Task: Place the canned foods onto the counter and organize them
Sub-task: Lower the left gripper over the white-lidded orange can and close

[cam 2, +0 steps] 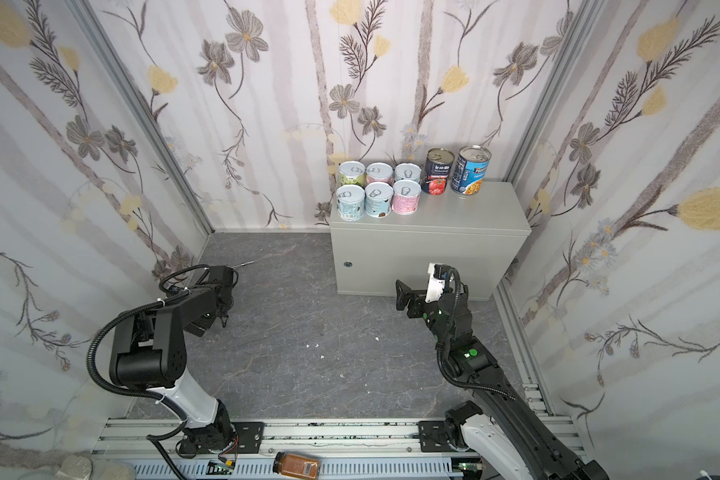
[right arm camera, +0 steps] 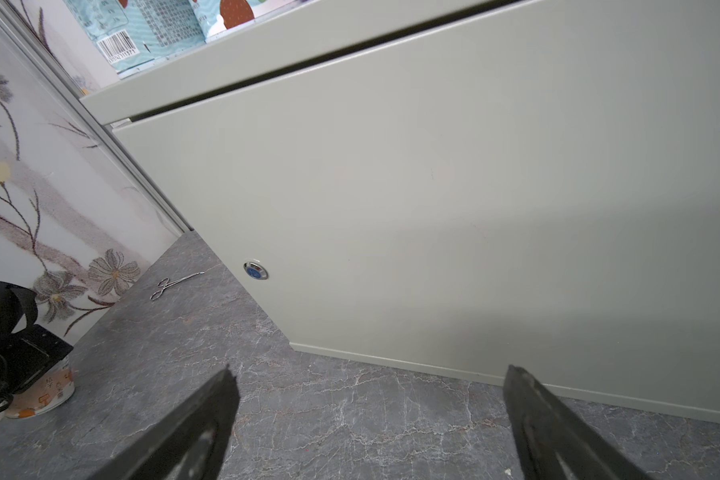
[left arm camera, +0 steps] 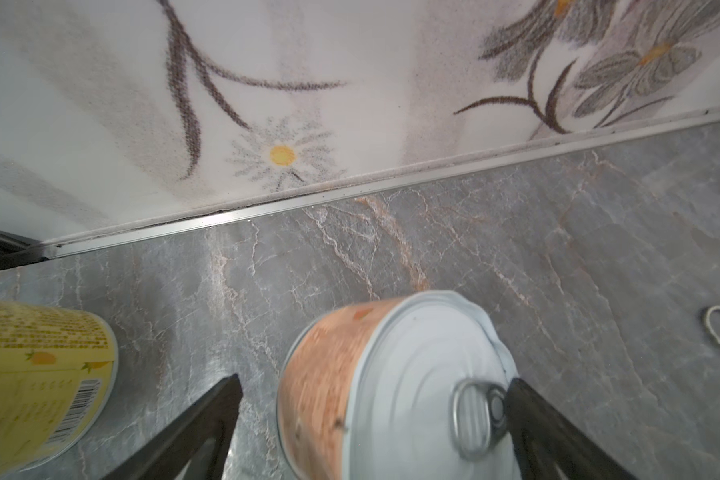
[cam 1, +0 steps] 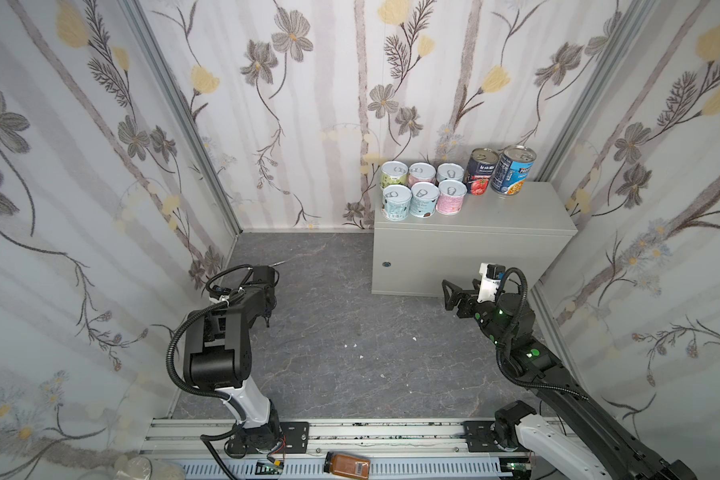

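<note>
Ten canned foods show in all: eight on the table (cam 1: 516,216) and two on the floor (cam 1: 329,353).

The table is a light-grey metal box against the back wall, with one round lock (cam 1: 387,264) on its front. Six short tins stand packed close at its back left corner. They form a back row (cam 1: 422,173) of three and a front row (cam 1: 424,199) of three. All are upright with silver pull-tab lids, and their pastel labels are green, pink and light blue. To their right along the back edge stand two taller ones just beside each other. These are the tomato tin (cam 1: 481,172), dark with red fruit, and the blue tin (cam 1: 513,170).

The other two sit on the floor near the left wall and show in the left wrist view. The orange tin (left arm camera: 329,395) is blurred, with its ring-pull lid towards the camera. The yellow tin (left arm camera: 38,382), well apart from it, carries small print and a barcode.

The left pincer (left arm camera: 373,380) is spread wide around the orange tin. One finger stands clear of the label. The other finger overlaps the lid rim, and I cannot tell whether it touches.

The right pincer (right arm camera: 371,372) is also wide and holds nothing, low over the floor before the table's front.

One pair of forceps (right arm camera: 175,282) lies on the floor by the left wall. One amber jar (cam 1: 347,462) lies on the rail at the near edge.
</note>
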You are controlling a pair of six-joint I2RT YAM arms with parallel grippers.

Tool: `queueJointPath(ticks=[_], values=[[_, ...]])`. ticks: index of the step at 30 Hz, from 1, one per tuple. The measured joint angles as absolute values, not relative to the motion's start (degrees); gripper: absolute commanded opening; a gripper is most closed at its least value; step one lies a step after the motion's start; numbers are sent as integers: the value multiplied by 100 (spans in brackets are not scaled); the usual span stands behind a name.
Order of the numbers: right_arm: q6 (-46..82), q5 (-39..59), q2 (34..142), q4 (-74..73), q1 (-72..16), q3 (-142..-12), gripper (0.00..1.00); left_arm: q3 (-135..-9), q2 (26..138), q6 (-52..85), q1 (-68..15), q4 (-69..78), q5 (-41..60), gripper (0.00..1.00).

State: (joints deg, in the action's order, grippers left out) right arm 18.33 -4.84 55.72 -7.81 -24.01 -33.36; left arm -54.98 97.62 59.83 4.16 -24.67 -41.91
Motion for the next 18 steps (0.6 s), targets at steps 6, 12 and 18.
queueJointPath(ticks=[6,12,18], values=[[1833,-482,5673,-878,-2410,-3334,100,-5393,9507,5889,252,-2576,-4086,100],[1833,-460,5739,-921,-2434,-3334,100,-5227,9251,5892,196,-2604,-4091,100],[1833,-440,5725,-926,-2447,-3321,100,-5295,9225,5819,301,-2683,-4088,100]])
